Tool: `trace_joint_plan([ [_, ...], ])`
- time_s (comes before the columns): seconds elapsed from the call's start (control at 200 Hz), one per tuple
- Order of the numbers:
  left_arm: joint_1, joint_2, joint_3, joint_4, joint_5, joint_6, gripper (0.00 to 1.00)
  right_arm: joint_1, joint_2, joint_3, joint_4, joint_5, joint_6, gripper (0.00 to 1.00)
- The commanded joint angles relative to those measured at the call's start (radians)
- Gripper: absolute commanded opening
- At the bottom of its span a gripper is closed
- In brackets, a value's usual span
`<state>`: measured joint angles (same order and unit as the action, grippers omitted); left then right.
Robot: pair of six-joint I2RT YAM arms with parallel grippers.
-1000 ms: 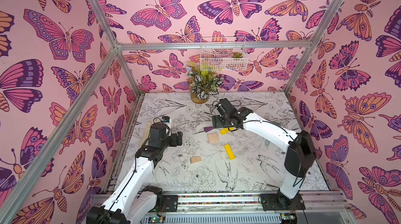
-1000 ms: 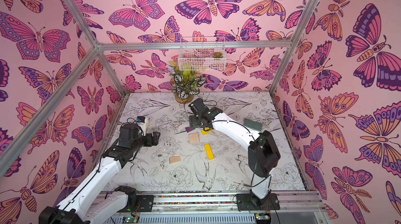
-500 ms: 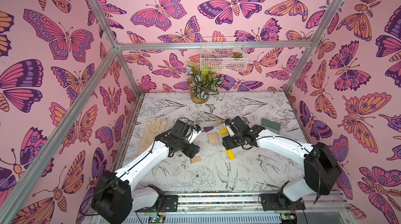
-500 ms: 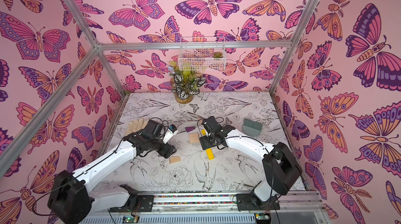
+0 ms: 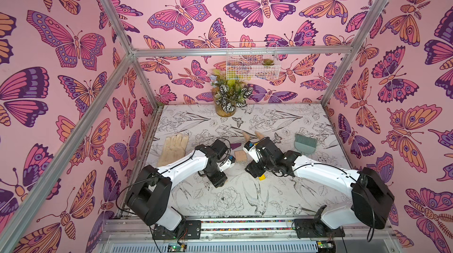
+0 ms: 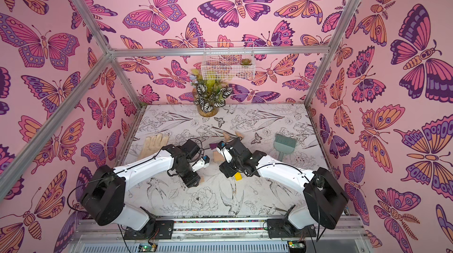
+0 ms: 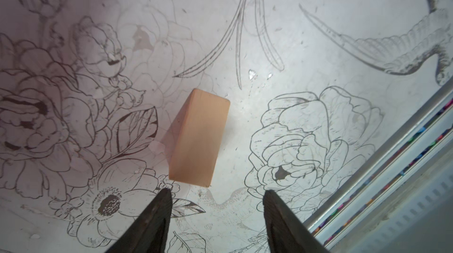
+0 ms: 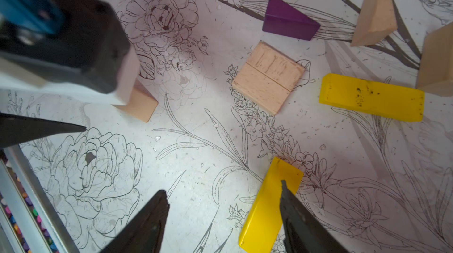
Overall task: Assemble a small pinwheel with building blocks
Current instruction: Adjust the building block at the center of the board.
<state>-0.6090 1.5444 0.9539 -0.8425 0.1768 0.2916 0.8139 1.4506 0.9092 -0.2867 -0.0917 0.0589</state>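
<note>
Nothing is joined yet; pale wooden square block (image 8: 267, 77), dark purple wedge (image 8: 286, 18) and flat yellow bars (image 8: 371, 97) lie apart; left gripper (image 7: 217, 193) and right gripper (image 8: 224, 188) are part open, empty.

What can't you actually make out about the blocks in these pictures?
Yellow bar: in both top views, mostly under the right arm.
Wooden block: in the right wrist view, half hidden by the blurred left arm.
Wooden wedge: cut off by that view's edge.
Wire basket contents: too small in the top views.
</note>
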Motion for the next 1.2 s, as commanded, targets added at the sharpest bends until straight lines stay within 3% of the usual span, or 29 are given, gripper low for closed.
trace_joint_plan([
  [0.0,-0.003,0.042,0.020,-0.042,-0.019,0.024,0.61,0.009,-0.038,-0.018,0.063,-0.001,-0.060,0.73],
  [0.165,-0.003,0.103,0.036,-0.031,-0.060,0.036,0.57,0.011,-0.064,-0.045,0.075,0.004,-0.067,0.72],
  [0.411,-0.002,0.100,0.035,0.031,-0.138,0.024,0.58,0.011,-0.093,-0.063,0.072,0.027,-0.067,0.72],
  [0.696,-0.008,0.098,0.005,0.052,-0.051,0.070,0.60,0.010,-0.107,-0.072,0.078,0.007,-0.076,0.72],
  [0.831,-0.007,0.138,0.006,0.040,-0.014,0.078,0.47,0.010,-0.128,-0.085,0.084,0.000,-0.096,0.72],
  [1.001,-0.008,0.191,0.024,0.018,0.023,0.074,0.15,0.026,-0.169,-0.114,0.081,0.001,-0.167,0.70],
  [1.106,-0.003,0.171,0.042,0.003,0.071,0.064,0.09,0.075,-0.218,-0.154,0.106,0.042,-0.249,0.67],
  [1.197,0.019,0.122,0.061,-0.011,0.183,0.053,0.08,0.119,-0.256,-0.187,0.134,0.066,-0.331,0.64],
])
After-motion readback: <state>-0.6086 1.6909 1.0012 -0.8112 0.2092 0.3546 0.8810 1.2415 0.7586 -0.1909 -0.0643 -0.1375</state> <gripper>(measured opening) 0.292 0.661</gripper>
